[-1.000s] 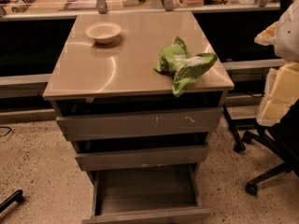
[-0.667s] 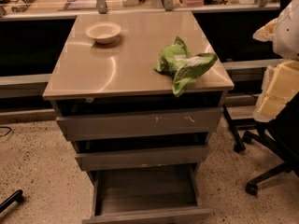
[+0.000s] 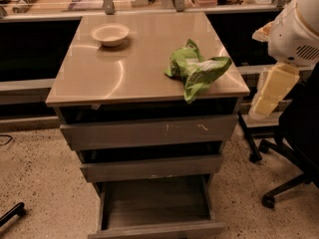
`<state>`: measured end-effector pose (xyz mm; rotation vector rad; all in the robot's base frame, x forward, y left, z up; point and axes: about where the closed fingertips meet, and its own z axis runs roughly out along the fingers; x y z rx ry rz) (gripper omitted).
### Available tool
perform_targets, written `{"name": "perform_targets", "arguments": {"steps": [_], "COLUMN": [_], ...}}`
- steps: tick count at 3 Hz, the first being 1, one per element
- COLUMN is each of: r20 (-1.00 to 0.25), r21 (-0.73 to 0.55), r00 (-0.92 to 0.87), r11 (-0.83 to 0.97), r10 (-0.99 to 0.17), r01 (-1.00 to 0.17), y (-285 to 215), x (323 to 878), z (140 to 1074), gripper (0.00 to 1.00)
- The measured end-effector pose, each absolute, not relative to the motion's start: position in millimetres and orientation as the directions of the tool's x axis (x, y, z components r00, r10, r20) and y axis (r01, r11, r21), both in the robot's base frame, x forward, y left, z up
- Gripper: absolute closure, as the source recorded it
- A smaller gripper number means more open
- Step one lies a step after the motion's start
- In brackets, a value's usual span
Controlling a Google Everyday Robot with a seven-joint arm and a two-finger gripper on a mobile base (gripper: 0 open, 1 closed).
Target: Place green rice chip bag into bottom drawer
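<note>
The green rice chip bag [image 3: 197, 71] lies crumpled on the right front part of the cabinet top [image 3: 124, 73], with one corner hanging over the front edge. The bottom drawer [image 3: 155, 203] is pulled open below and its grey tray holds nothing. The two drawers above it are slightly ajar. My gripper [image 3: 269, 94], a cream-coloured piece hanging from the white arm [image 3: 299, 29], is at the right of the cabinet, higher than its top, apart from the bag and holding nothing.
A small beige bowl [image 3: 110, 34] sits at the back left of the cabinet top. A black office chair [image 3: 294, 148] with wheeled legs stands at the right. A bench with clutter runs along the back. A dark object [image 3: 12, 214] lies on the floor at the left.
My arm and gripper have moved left, closer to the cabinet's right side. The bag, the bowl and the drawers have not moved.
</note>
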<state>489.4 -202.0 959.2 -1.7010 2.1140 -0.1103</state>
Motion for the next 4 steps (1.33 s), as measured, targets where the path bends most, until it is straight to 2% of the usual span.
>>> {"name": "perform_targets", "arguments": {"steps": [2,4], "r20": [-0.336,-0.33], "r21": [-0.273,-0.293], "r00": [-0.198,-0.244], "r11": [0.296,0.344], "r10": [-0.921,-0.912], "r01": [-0.915,-0.892], "y": [-170,-161], "x": [531,541], "z": [930,927], "gripper": [0.0,0.0]}}
